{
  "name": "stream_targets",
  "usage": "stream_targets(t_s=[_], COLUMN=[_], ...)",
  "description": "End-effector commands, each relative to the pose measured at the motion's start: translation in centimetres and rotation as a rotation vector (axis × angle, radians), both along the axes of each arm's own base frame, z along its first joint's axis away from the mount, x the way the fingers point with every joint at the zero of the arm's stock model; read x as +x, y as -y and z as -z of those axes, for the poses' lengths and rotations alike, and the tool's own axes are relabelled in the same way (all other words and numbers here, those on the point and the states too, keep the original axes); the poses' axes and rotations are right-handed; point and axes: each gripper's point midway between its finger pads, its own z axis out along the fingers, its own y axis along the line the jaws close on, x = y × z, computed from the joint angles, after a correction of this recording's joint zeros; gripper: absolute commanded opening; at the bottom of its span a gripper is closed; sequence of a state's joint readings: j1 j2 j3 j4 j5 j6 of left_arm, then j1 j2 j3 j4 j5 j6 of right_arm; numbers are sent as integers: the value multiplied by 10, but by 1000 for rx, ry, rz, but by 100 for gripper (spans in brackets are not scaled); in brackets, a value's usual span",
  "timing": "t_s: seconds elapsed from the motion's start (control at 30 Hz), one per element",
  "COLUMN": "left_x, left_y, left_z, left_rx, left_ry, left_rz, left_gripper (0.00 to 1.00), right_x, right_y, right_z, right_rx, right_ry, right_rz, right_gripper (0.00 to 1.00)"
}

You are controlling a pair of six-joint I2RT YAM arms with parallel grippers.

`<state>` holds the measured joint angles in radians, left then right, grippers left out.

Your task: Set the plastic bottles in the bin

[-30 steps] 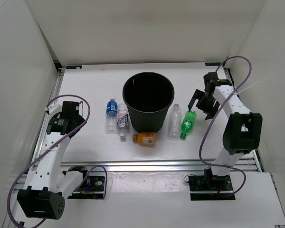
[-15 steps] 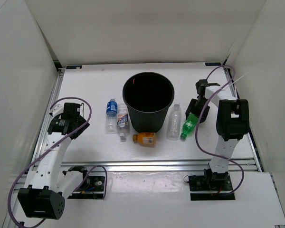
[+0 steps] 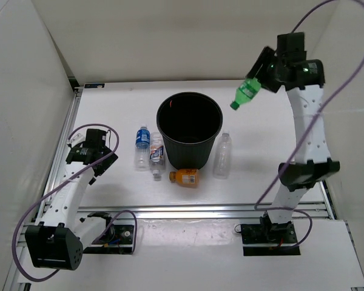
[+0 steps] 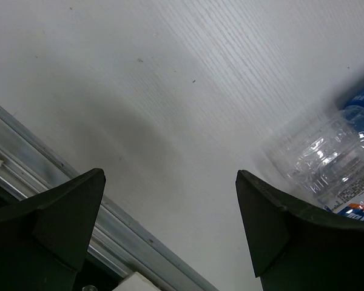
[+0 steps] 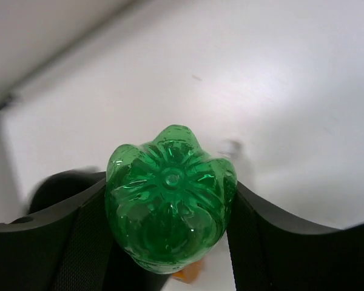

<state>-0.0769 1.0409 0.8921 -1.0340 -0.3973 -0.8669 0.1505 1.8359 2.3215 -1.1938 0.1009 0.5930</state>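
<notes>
Currently, the right gripper (image 5: 170, 200) is held high above the table (image 3: 121, 109), its two fingers (image 5: 67, 233) pinching the green bottle (image 3: 245, 93) from both sides. In the right wrist view, the bottle's ribbed base faces the camera and fills the gap between the jaws. In the top view, the bottle hangs in the air, tilted, with its cap end pointing down and left towards the bin (image 3: 191, 153). It appears just to the right of the bin's rim, not over the opening.

The bin stands upright near the middle of the table. Four bottles lie on the table around it:
- The blue-capped bottle (image 3: 142, 145) lies to the left of the bin.
- The white-labelled bottle (image 3: 156, 153) lies between the blue-capped bottle and the bin wall.
- The orange bottle (image 3: 185, 177) lies on its side at the near foot of the bin.
- The plain clear bottle (image 3: 222, 155) lies to the right of the bin.

The left gripper (image 4: 170, 182) sits low over the left side of the table with its fingers spread wide and nothing between them. Its wrist view shows bare tabletop and part of the blue-capped bottle at the right edge.
</notes>
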Motion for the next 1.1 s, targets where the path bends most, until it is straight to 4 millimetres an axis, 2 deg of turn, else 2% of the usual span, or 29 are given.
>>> stream_targets(t_s=[0.0,0.03,0.07,0.13,0.17,0.2,0.23,0.27,0.3,0.33,0.37,0.47,0.53,0.57,0.6,0.63,0.67,0.73,0.77,0.8,0.83,0.87,0.93,0.97,1.03,1.07], left_x=[10,10,14,19,25,28,31,39,45,48,55,63,66,66,63,63,61,59,59,56,56,55,49,46,39,39], left_y=[12,12,14,17,17,20,20,24,24,27,32,39,42,42,42,40,40,39,39,41,41,45,48,48,52,52], left_z=[6,8,9,10,9,11,9,8,6,6,3,-1,-5,-5,-1,-1,2,3,1,1,4,1,10,10,18,15], left_rx=[-62,-62,-71,-72,-72,-72,-68,-69,-70,-70,-70,-71,-78,-78,-82,-74,-72,-72,-74,-82,-82,-105,-126,-126,-150,-151], left_ry=[37,37,41,47,56,53,51,57,63,60,59,63,76,76,67,68,59,59,69,70,70,78,62,65,44,56], left_rz=[-4,-4,0,10,10,19,27,38,38,49,61,81,80,80,71,67,67,67,67,71,71,82,92,92,104,105], left_gripper=[100,100,100,100,100,100,100,100,100,100,100,100,100,100,100,100,100,100,100,100,100,100,100,100,100,100], right_x=[-33,-42,-35,-38,-40,-46,-41,-42,-47,-51,-56,-60,-57,-58,-59,-55,-57,-54,-51,-54,-62,-63,-67,-74,-71,-70], right_y=[-29,-43,-55,-84,-94,-113,-125,-133,-145,-152,-159,-155,-129,-118,-93,-79,-49,-32,-17,-14,-13,-7,-11,-12,-19,-21], right_z=[-71,-70,-83,-80,-85,-84,-72,-67,-59,-50,-40,-30,-29,-18,-29,-28,-11,9,25,42,75,97,128,154,171,182], right_rx=[96,141,170,185,172,175,168,159,146,146,141,108,59,52,57,63,86,154,188,213,237,246,256,267,273,281], right_ry=[166,166,241,256,271,260,228,213,193,164,124,90,88,51,82,91,42,6,-35,-85,-185,-249,-321,-389,-384,-403], right_rz=[-92,-155,-195,-300,-347,-407,-443,-467,-509,-539,-558,-566,-485,-437,-362,-304,-187,-138,-110,-107,-104,-82,-108,-106,-156,-159], right_gripper=[19,19,19,19,19,19,23,31,47,76,86,96,100,100,100,100,100,100,100,100,100,100,100,100,100,100])
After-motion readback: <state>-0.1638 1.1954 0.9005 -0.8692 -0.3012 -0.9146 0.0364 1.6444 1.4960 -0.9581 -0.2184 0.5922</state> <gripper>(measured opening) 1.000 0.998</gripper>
